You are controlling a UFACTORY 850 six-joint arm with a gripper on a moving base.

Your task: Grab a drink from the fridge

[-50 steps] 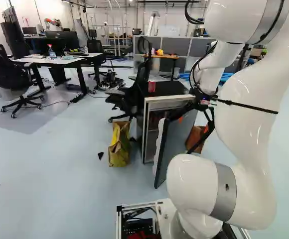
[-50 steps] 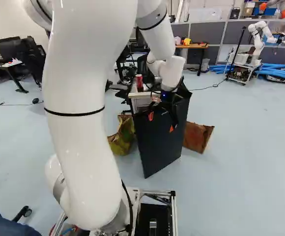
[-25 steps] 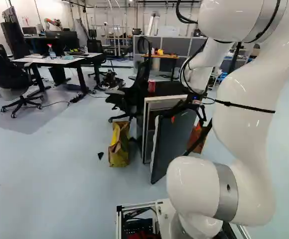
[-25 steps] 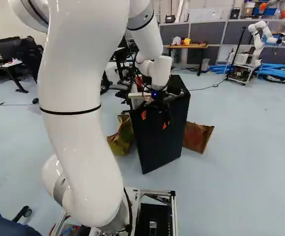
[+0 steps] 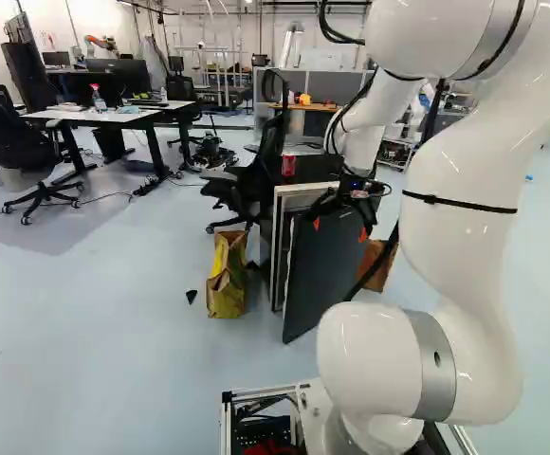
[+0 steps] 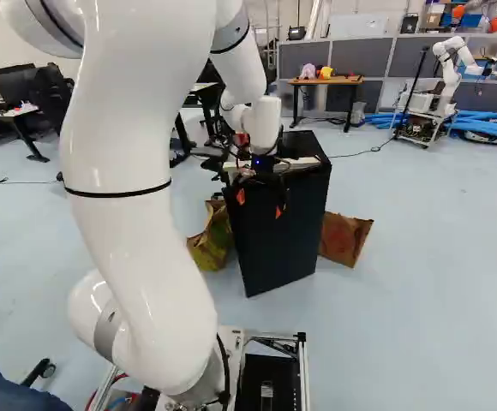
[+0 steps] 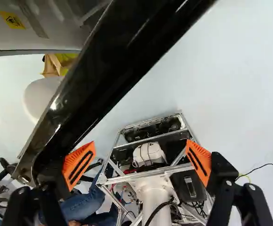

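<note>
If judged from the left base view, well along rather than finished. See the door [image 5: 318,280] of the fridge [image 5: 299,194] ajar, with a slim gap beside the front frame and no drink discernible inside. Note the red can [image 5: 288,166] upright on top of the fridge, apart from the end effector [image 5: 339,228]. Taking that can for the drink, probably out already and set down, with the door left to close; otherwise, yet to open wider, reach in, grasp and lift out. Cannot settle which from here. As for looks: small, cylindrical, mostly red, apparently undented, with markings too fine to make out.

In the right base view, find only a patch of red behind the wrist and cables, too covered to add anything about shape. See also the dark, plain outer face of the door, with the end effector near its upper edge.

In the wrist view, find the end effector spread wide, gripping nothing: one of the orange pads [image 7: 79,164] close by or against the door's edge, the other over open space. Cannot confirm contact. Likely placed for pushing or hooking rather than pinching. No drink visible here, either between the pads or beyond the door.
</note>
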